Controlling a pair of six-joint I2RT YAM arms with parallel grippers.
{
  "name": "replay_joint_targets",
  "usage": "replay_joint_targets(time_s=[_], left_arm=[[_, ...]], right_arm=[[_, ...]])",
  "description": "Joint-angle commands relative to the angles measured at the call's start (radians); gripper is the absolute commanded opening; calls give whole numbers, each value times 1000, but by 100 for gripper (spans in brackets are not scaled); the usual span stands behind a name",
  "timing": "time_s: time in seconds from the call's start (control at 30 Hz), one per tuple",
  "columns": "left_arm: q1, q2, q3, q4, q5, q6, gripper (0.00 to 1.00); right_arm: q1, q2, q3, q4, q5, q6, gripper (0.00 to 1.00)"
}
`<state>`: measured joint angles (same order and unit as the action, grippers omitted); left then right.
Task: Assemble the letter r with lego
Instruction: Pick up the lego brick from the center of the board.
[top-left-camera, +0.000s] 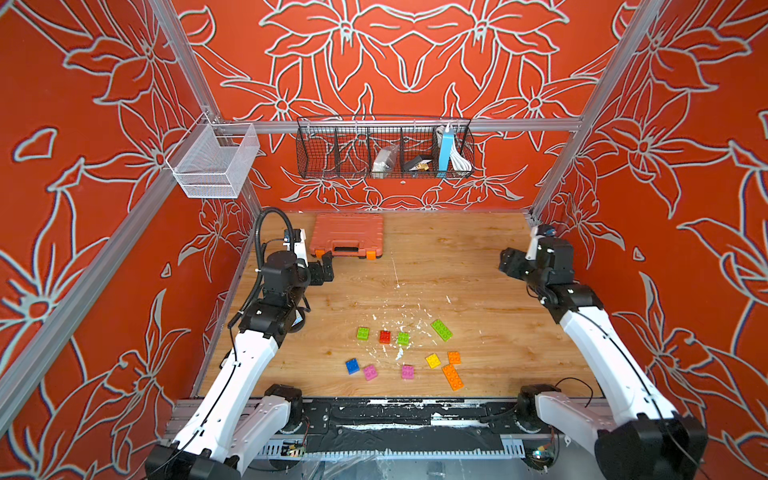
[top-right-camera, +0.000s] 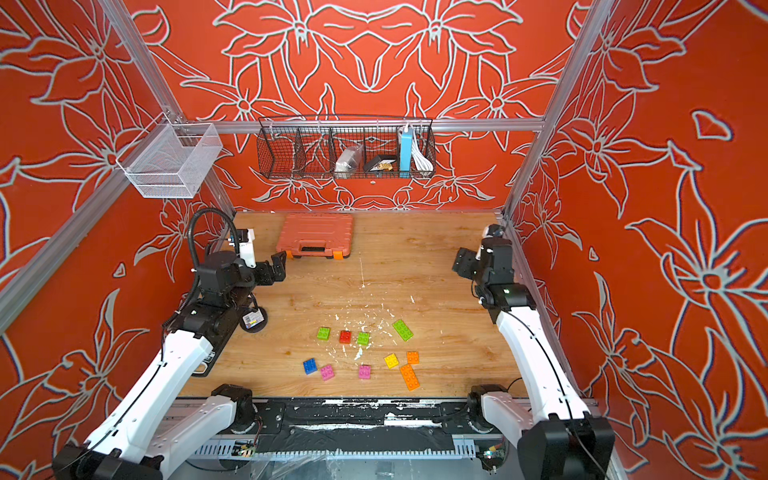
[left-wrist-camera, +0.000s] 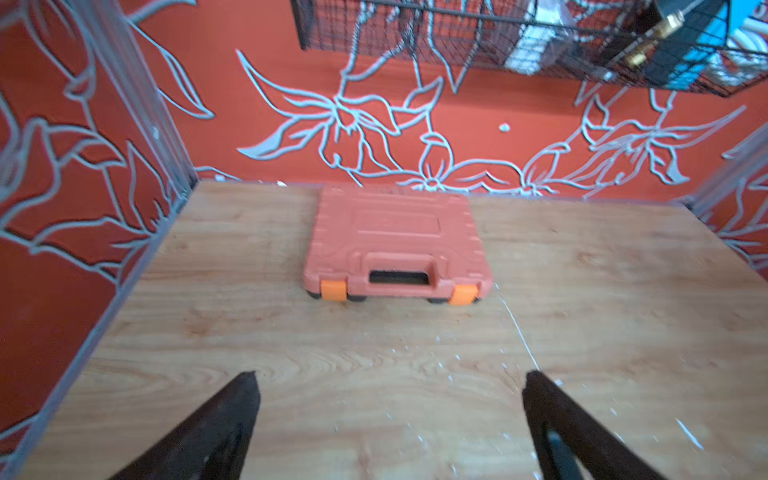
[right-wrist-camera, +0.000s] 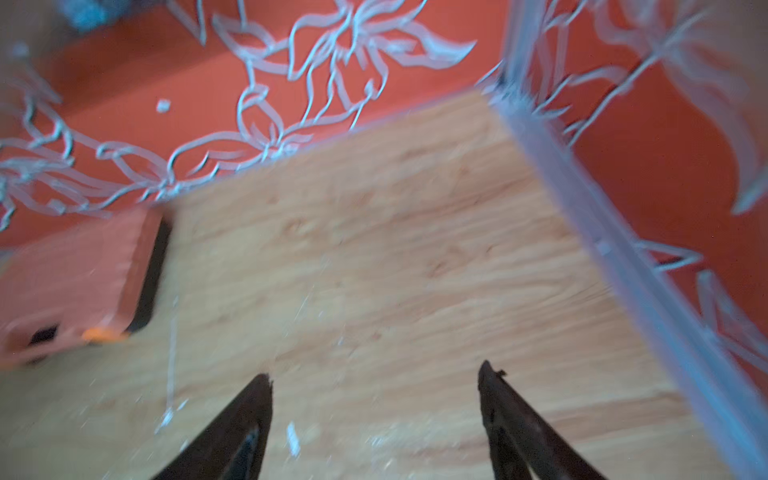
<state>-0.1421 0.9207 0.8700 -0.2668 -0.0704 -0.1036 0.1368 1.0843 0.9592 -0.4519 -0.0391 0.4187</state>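
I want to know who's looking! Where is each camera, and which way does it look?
Both top views: high above the front, looking down at the table, lego bricks, left arm and right arm.
Left wrist: on the left arm, facing the toolbox and back wall; open left fingers show.
Right wrist: on the right arm, blurred, facing table and back wall; right fingers show.
Shared: every view shows the toolbox.
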Motion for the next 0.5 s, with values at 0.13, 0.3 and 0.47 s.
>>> replay_joint_targets(time_s=[0.13, 0.3, 0.47], left_arm=[[-71, 30, 105, -552, 62, -138, 100], [-93, 13, 110, -651, 82, -210, 99], [-99, -85, 84, -652, 92, -255, 100]], right_arm=[[341, 106, 79, -424, -253, 185, 69], [548, 252, 180, -428, -200, 290, 68], [737, 441, 351, -449, -138, 320, 70]])
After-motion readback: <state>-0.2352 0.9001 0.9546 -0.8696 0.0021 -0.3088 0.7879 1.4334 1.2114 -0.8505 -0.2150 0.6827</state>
